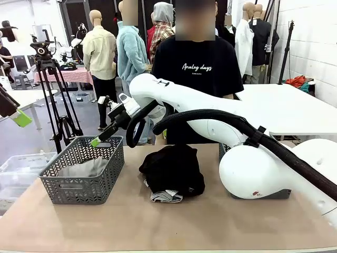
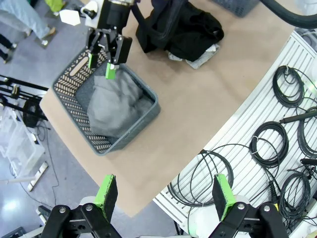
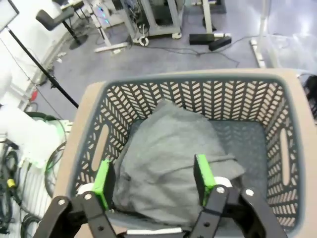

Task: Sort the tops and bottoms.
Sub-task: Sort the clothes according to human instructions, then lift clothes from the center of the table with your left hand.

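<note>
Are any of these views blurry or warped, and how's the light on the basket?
Front view: sharp, even light, soft shadow under black garments. Left wrist view: wide-angle bend in the table edge. Right wrist view: slightly soft, basket flatly lit, no glare.

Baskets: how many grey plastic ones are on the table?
2. One grey plastic basket sits left, holding grey cloth; another is mostly hidden behind the white right arm.

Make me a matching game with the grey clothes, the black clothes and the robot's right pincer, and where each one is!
Things:
1. grey garment
2. black garment
3. right pincer

Places:
A. open, above the basket
B. lying on the table
C. inside the basket

Pairs: 1-C, 2-B, 3-A
</note>
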`<state>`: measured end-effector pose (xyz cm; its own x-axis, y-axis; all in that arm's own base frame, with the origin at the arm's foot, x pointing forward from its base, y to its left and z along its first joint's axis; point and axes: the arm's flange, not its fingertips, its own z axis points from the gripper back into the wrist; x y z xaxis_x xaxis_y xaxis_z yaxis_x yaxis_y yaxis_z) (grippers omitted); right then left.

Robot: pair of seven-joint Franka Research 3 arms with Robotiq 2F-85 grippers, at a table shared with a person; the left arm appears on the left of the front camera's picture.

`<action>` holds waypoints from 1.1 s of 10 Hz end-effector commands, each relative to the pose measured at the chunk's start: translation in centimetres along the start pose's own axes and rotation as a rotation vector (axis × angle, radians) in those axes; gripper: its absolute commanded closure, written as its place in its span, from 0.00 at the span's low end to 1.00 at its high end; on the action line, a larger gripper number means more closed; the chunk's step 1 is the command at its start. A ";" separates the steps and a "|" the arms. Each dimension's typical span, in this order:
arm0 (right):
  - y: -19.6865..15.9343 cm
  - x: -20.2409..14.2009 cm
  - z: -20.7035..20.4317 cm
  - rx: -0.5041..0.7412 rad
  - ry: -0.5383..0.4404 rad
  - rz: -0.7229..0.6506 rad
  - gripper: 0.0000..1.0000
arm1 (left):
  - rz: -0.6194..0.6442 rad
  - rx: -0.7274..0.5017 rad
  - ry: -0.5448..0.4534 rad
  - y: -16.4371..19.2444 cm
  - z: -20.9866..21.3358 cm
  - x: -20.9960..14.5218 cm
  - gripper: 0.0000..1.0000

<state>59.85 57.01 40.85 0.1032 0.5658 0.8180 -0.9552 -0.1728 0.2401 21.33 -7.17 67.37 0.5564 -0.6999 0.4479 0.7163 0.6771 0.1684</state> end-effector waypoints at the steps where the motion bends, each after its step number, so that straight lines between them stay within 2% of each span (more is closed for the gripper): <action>1: -1.2 2.8 1.0 -0.020 0.031 0.002 0.00 | 0.001 0.000 -0.002 0.1 0.1 0.0 0.00; 3: -0.7 2.6 2.7 0.000 -0.045 -0.021 0.00 | 0.001 0.000 -0.002 0.1 0.1 0.0 0.00; 4: 0.4 1.5 1.5 -0.018 -0.011 0.020 0.00 | 0.001 0.000 -0.002 0.1 0.1 0.0 0.00; 11: 0.4 1.5 1.5 -0.018 -0.011 0.020 0.00 | 0.001 0.000 -0.002 0.1 0.1 0.0 0.00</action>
<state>60.07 56.49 43.25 0.0777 0.5474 0.8332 -0.9607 -0.1822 0.2093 21.33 -7.17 67.38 0.5563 -0.6999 0.4479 0.7163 0.6771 0.1685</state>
